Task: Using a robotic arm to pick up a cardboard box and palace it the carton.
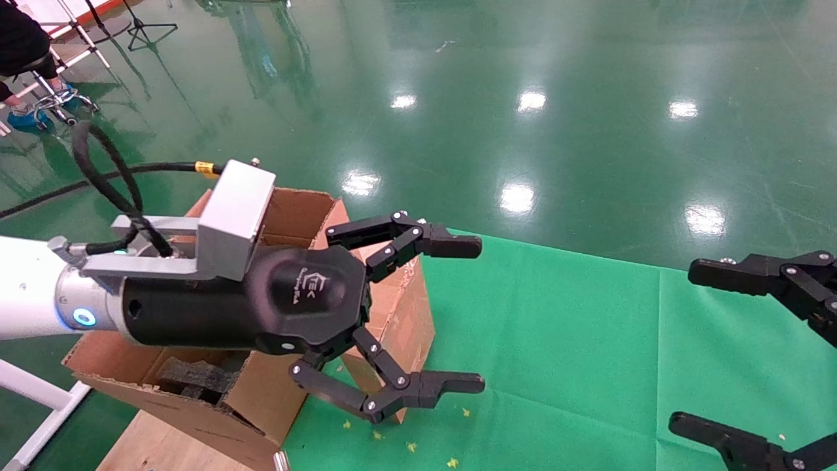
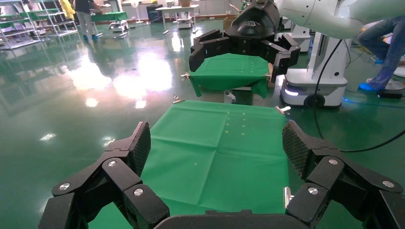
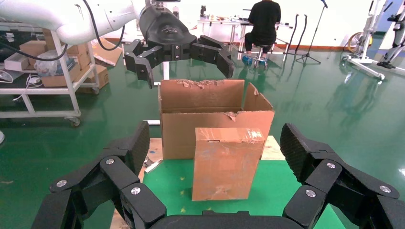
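Colours only: carton (image 3: 210, 119) plain brown w/ dark foam inside, cardboard box (image 3: 224, 164) brown w/ glossy clear tape. Bench cloth (image 1: 588, 340) bright green, floor (image 1: 523, 78) darker shiny green. Left gripper (image 1: 418, 314) all black, arm (image 1: 26, 288) white, silver wrist w/ blue light ring.

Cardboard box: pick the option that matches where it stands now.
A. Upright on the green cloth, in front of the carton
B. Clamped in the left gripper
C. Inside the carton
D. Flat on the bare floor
A: the right wrist view shows the cardboard box standing upright on the green cloth in front of the carton, with no gripper touching it.
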You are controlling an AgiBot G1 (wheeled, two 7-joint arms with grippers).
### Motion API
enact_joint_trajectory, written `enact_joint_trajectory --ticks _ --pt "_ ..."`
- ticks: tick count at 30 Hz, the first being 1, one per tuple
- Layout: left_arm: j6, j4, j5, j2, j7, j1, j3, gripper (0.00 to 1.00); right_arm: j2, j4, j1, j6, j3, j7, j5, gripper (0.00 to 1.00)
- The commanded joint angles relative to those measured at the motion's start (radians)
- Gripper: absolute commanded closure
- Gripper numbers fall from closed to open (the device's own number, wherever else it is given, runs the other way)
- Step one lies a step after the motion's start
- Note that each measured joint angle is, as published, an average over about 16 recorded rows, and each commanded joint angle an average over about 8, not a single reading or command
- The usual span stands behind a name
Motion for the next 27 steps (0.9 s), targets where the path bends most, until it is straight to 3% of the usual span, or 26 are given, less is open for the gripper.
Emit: enact_joint_trajectory --ticks 1,11,12,19,20,27 --pt "0.0 0.0 0.0 0.0 0.0 0.0 0.0 0.0 0.0 0.0 0.0 0.0 0.0 0.0 0.0 0.0" --pt "0.0 0.0 0.0 0.0 0.0 0.0 0.0 0.0 0.0 0.0 0.0 0.0 0.0 0.0 0.0 0.0" --pt "0.0 0.0 0.0 0.0 0.0 0.0 0.0 0.0 0.0 0.0 0.0 0.0 0.0 0.0 0.0 0.09" --pt "0.0 0.0 0.0 0.0 0.0 0.0 0.0 0.0 0.0 0.0 0.0 0.0 0.0 0.0 0.0 0.96" --pt "0.0 -0.001 0.0 0.0 0.0 0.0 0.0 0.0 0.0 0.0 0.0 0.0 0.0 0.0 0.0 1.0" --pt "-0.006 -0.002 0.018 -0.003 -0.012 -0.013 0.007 0.0 0.0 0.0 0.0 0.0 0.0 0.0 0.0 1.0"
